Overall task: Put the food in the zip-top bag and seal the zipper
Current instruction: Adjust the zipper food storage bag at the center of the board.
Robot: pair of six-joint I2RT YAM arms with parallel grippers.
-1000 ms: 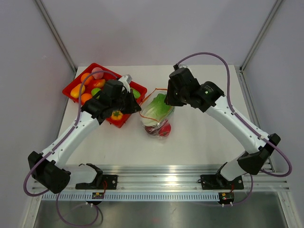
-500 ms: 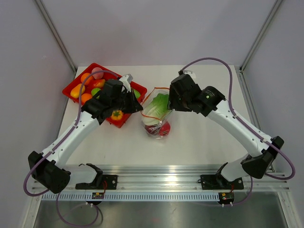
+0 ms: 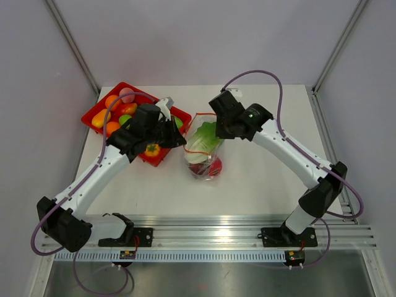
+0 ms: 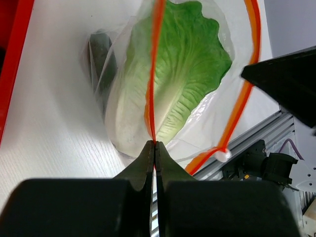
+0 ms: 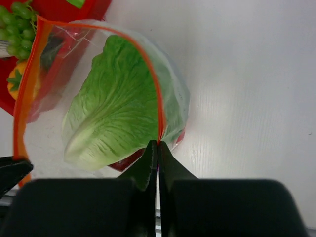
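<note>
The clear zip-top bag [image 3: 203, 150] lies mid-table, its mouth open toward the far side. Inside it are the green-white cabbage [image 3: 205, 140] and a red food [image 3: 214, 167]. My left gripper [image 3: 183, 142] is shut on the orange-red zipper [image 4: 154, 74] on the bag's left side, pinching it at its tips [image 4: 154, 143]. My right gripper [image 3: 218, 131] is shut on the zipper [image 5: 158, 94] on the right side, at its tips [image 5: 158, 142]. The cabbage fills both wrist views, left [image 4: 182, 69] and right [image 5: 113, 103].
The red tray [image 3: 88, 116] at the far left holds several more toy foods, among them a yellow-orange pepper [image 3: 151, 150] and green grapes [image 5: 15, 19]. The left arm reaches over the tray. A metal rail [image 3: 210, 238] runs along the near edge.
My right gripper has come down and closed on the zipper on the bag's right side. The left arm has barely moved.
</note>
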